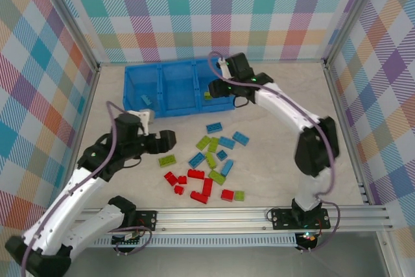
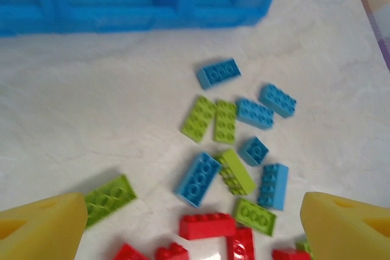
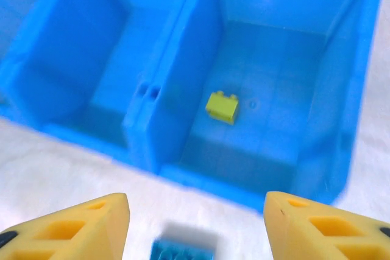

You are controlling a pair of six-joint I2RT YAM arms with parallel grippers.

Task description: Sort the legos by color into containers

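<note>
Sorting had barely begun. In the containers (image 1: 128, 92), the left compartment (image 1: 144, 85) held one blue brick (image 1: 146, 100), the middle compartment (image 1: 178, 89) looked bare, and the right compartment (image 3: 274, 89) held a single lime brick (image 3: 222, 107). The other legos (image 2: 198, 178) (blue, lime and red mixed) lay scattered on the table (image 2: 91, 108) before the bin, no red sorted. The left gripper (image 2: 194, 226) hung spread above that scatter, pinching nothing; the right gripper (image 3: 198, 226) was spread and empty near the right compartment. From above, the right arm (image 1: 285, 105) covered part of that compartment, and a smeared blue piece (image 3: 181, 249) by the bin's near wall was hard to read
</note>
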